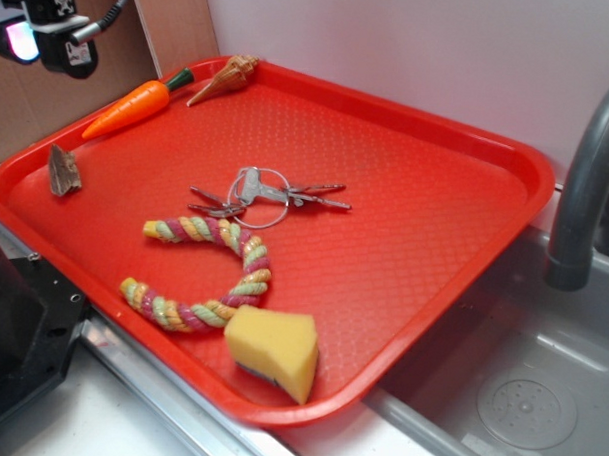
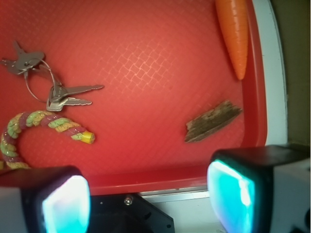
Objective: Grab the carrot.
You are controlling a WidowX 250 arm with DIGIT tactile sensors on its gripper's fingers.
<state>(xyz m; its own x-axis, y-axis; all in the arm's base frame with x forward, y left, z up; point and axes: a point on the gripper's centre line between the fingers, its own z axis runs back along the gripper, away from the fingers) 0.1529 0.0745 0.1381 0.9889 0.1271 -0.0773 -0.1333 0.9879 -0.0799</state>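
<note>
The robot's black gripper (image 1: 41, 29), its finger pads (image 2: 65, 206) glowing teal, hangs high at the upper left of the exterior view, above and outside the near-left rim of the red plastic tray with a textured floor (image 1: 435, 213); in the wrist view its two fingers stand wide apart with nothing between them, so it is released and holding nothing. The small glossy orange toy carrot with a dark green stem end (image 1: 134, 105) lies on the tray floor just inside the rim, ahead of the gripper and toward its right finger in the wrist view (image 2: 234, 34), its pointed tip aimed back toward the gripper. Nearer the gripper, also on the right-finger side, lies a flat brown shard of rough bark-like wood (image 2: 212, 122), apart from the carrot. Beyond the carrot's stem end, just beside it, rests a tan ridged cone-shaped seashell (image 1: 224, 78). Ahead on the left-finger side sits a bunch of silver metal keys on a wire ring (image 2: 46, 85), and next to them a curved braided rope in pink, yellow and green (image 2: 34, 127). Farthest from the gripper, at the tray's opposite edge, a yellow sponge wedge (image 1: 273, 349) touches the rope's bend. A grey faucet (image 1: 586, 188) rises over a metal sink (image 1: 519, 396) beside the tray.
</note>
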